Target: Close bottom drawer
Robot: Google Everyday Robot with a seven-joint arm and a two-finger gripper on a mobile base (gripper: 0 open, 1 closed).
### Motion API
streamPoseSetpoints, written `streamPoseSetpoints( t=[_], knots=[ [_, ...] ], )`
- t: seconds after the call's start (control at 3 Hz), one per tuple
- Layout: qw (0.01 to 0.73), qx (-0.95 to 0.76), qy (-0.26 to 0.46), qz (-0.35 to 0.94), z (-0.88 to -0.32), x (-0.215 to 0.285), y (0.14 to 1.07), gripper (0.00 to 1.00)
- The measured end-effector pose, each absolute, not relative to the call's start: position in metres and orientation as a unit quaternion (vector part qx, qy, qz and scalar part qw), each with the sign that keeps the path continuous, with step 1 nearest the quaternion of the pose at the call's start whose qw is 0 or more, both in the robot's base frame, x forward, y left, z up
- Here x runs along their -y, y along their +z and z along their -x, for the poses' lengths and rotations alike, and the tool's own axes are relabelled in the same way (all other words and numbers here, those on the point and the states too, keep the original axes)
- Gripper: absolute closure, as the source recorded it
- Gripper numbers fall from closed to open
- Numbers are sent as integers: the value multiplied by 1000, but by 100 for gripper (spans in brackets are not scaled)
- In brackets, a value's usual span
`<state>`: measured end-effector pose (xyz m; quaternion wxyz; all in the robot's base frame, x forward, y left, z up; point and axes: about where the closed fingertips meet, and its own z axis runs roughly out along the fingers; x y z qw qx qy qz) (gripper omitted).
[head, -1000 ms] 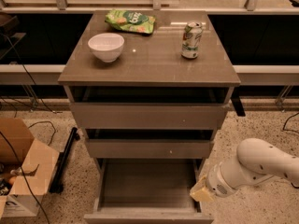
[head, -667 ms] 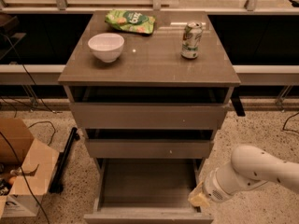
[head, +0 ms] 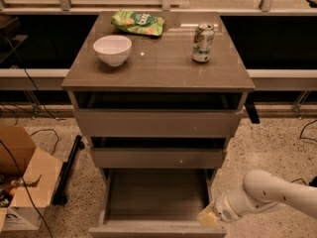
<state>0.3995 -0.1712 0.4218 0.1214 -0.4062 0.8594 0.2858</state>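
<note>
The bottom drawer [head: 156, 197] is pulled far out of the cabinet, showing a long flat grey floor with nothing on it; its front edge [head: 156, 230] lies at the frame's bottom. The middle drawer [head: 158, 157], with a small pale dot, and the top drawer [head: 158, 123] stand slightly out. My white arm [head: 277, 192] comes in from the lower right. My gripper [head: 209, 217] is at the right front corner of the bottom drawer, by its right wall.
On the cabinet top [head: 158, 68] stand a white bowl [head: 112, 49], a green snack bag [head: 138, 23] and a drink can [head: 203, 42]. An open cardboard box [head: 22, 182] and a black bar [head: 68, 170] lie on the floor at left.
My arm and gripper have moved slightly left and down, closer to the bottom drawer's right front corner. The drawer has not visibly moved.
</note>
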Motion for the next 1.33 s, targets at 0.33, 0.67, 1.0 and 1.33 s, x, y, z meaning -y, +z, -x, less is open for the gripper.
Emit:
streamPoseSetpoints(
  t=[0.33, 0.67, 1.0, 1.33],
  knots=[
    [121, -858, 328, 376, -412, 183, 372, 100],
    [121, -861, 333, 365, -420, 181, 351, 100],
    [109, -869, 321, 361, -422, 178, 339, 100],
    [81, -887, 308, 334, -412, 188, 295, 100]
  ],
)
